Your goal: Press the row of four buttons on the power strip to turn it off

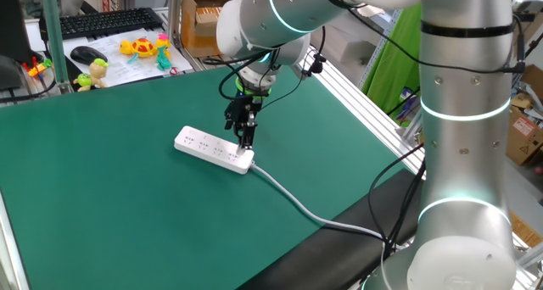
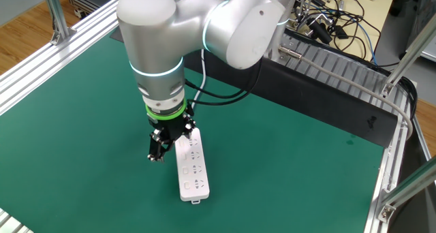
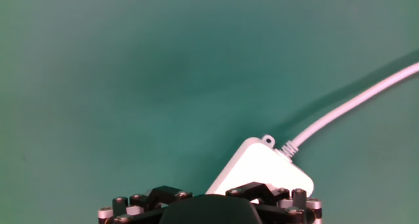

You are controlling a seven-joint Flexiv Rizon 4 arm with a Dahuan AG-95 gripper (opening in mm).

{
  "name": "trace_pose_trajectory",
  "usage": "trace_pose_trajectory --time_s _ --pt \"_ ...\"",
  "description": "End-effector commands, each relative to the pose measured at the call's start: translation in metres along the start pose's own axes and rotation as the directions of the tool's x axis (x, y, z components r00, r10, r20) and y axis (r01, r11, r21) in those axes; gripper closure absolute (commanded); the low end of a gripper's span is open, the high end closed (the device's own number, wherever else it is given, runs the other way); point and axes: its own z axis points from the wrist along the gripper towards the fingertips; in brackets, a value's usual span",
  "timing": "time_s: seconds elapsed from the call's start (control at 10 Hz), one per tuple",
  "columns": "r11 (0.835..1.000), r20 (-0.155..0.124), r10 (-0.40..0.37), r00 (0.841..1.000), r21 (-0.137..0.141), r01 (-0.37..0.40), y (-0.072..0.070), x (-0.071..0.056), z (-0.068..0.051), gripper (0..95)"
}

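So the power strip (image 1: 214, 149) sits mid-frame on the green table (image 1: 102, 197), cable (image 1: 297, 207) trailing off lower right. The gripper (image 1: 247, 137) hangs spread wide over the cable end, holding nothing. Buttons too tiny to spot.

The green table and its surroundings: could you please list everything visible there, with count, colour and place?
Long flat white plastic power strip: one, white, mid-table on the green mat.
Thick white cable: one, white, running from the strip's end off the table edge.
Black keyboard: one, black, on the desk behind.
Black mouse: one, black, below the keyboard.
Small toys: several, yellow, green and red, behind the mat.
Cardboard boxes: several, brown, background and far right.
Arm: one, silver.
Hand: one, black, open, over the strip's cable end.
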Motion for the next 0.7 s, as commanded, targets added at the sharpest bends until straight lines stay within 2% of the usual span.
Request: trace_pose_trajectory --time_s 0.1,0.7 --pt "1.000 -0.003 0.006 1.000 0.001 -0.006 0.006 0.001 0.002 0.0" --pt "1.000 0.004 0.007 1.000 -0.001 -0.007 0.016 0.006 0.005 0.0"
